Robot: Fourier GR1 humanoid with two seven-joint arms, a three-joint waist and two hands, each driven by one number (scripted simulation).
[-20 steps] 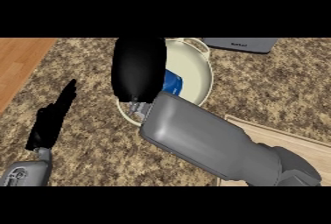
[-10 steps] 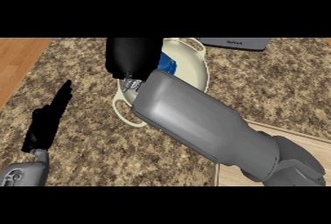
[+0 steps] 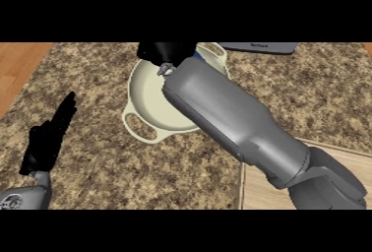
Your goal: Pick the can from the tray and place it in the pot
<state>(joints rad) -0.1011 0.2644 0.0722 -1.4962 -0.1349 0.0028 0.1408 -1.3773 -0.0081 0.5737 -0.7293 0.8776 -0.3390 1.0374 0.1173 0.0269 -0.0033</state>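
One cream pot (image 3: 156, 110) sat on the speckled stone counter (image 3: 94, 74), with one loop handle showing at its near-left rim. The right forearm (image 3: 232, 123) crossed over the pot from the lower right, covering much of its right half. The right hand (image 3: 169, 50) was above the pot's far rim, right at the upper edge of the view; whether its fingers were curled or straight could not be told, nor whether it had hold of anything. Only a thin blue sliver showed beside the wrist, so the can could not be made out with any certainty, and its place could not be confirmed.

The left hand (image 3: 49, 135) rested at the view's left, well apart from the pot, fingers straight and pointing up, holding nothing.

One grey flat object (image 3: 258, 47) lay at the far edge. One pale wooden board (image 3: 272, 192) showed at the lower right, partly under the forearm.
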